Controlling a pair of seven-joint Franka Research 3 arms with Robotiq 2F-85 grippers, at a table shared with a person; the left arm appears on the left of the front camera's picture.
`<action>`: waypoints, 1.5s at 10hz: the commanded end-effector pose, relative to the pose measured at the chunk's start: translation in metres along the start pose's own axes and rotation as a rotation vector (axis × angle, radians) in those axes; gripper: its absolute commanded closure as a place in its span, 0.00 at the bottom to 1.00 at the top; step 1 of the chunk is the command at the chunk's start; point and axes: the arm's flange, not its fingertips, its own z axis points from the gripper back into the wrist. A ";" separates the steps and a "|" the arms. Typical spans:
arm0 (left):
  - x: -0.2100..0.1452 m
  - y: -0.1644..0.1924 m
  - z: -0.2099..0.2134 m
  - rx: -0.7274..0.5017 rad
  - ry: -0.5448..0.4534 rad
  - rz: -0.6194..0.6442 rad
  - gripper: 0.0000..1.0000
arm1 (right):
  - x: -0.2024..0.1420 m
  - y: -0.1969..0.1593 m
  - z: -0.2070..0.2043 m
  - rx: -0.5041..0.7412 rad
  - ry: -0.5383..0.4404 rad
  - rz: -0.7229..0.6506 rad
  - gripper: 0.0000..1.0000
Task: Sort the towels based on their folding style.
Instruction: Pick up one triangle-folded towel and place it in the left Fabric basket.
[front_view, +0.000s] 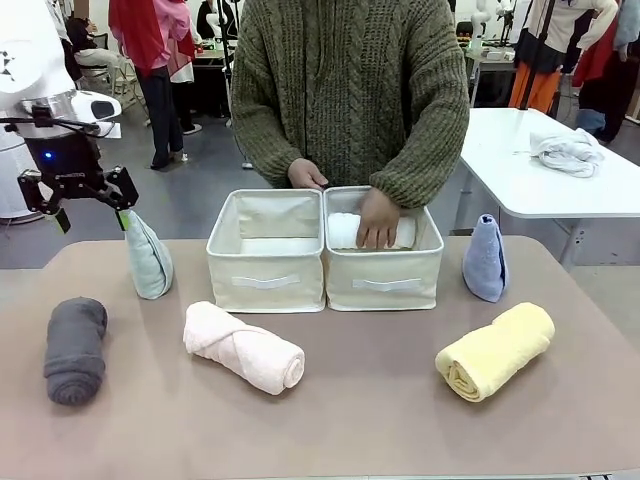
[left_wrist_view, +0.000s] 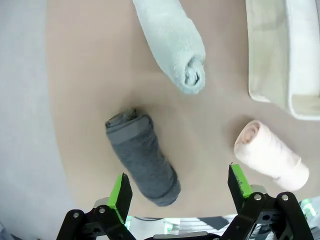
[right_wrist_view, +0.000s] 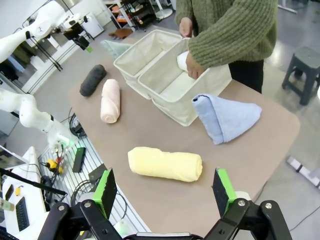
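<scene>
Left claw (front_view: 92, 215) jaws apart, empty, high over surface's (front_view: 380, 420) left edge near green cone (front_view: 148, 262). Right claw (right_wrist_view: 164, 187) jaws apart, off near-right corner by yellow roll (right_wrist_view: 165, 164). White roll (front_view: 345, 230) in right bin (front_view: 385, 288) under person's hand (front_view: 380, 218).

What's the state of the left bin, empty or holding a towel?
Empty: the left bin shows only bare fabric lining inside. The white towel lies in the right bin, under the person's hand.
</scene>
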 end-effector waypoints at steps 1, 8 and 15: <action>0.023 -0.022 0.001 0.055 -0.044 0.049 0.00 | 0.000 0.000 0.000 0.010 -0.009 0.018 0.00; 0.092 -0.047 -0.040 0.128 0.057 0.137 0.00 | 0.000 0.000 0.000 0.010 -0.009 0.018 0.00; 0.095 -0.041 -0.057 0.114 0.078 0.120 0.60 | 0.000 0.000 0.000 0.010 -0.009 0.018 0.00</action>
